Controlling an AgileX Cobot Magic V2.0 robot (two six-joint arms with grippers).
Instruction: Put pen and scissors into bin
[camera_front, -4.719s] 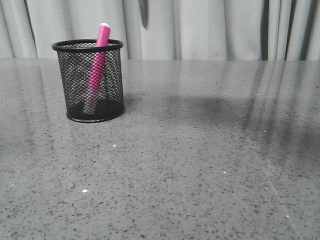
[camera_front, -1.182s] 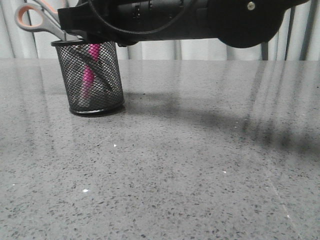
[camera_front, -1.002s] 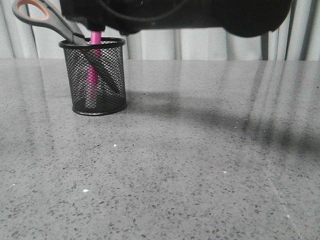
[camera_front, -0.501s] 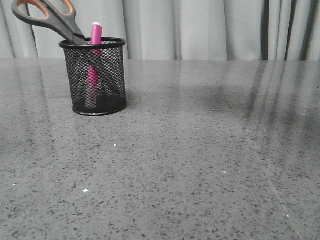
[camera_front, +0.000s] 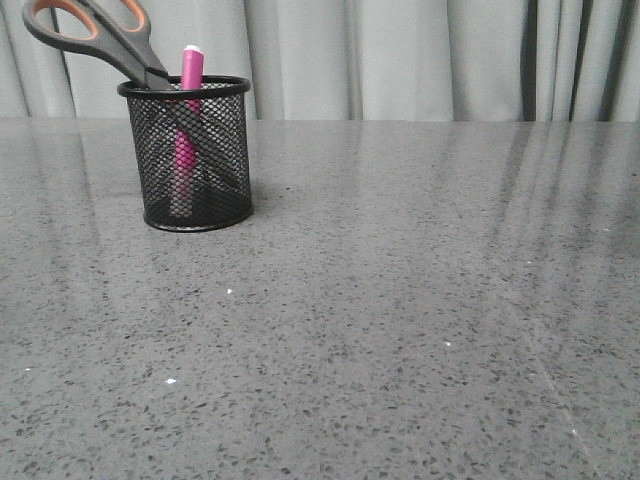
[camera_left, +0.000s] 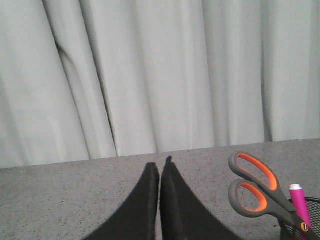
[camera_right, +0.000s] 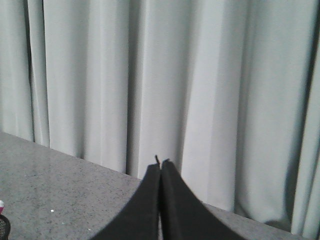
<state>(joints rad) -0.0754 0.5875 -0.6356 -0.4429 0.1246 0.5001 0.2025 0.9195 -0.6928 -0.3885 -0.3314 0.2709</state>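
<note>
The bin (camera_front: 192, 155) stands upright on the far left of the grey speckled table (camera_front: 400, 320), close to the pale curtain (camera_front: 400, 55) behind it. The pen (camera_front: 187, 130) is inside it, nearly upright, its white tip poking just above the black rim. The scissors (camera_front: 110, 40) are in the bin too, blades down through the mesh and crossing toward the right of the base, while the handles lean out over the left side of the rim, orange-lined loops high in the air.

My left gripper (camera_left: 160, 172) is clenched, the two dark fingers pressed together with nothing between them; it is well apart from the bin, which shows only at the edge of my left wrist view along with the scissor loops and the pen tip. My right gripper (camera_right: 159, 170) is likewise clenched and empty, fingers touching, facing the curtain over the table's far edge. Neither arm appears in the front view.
</note>
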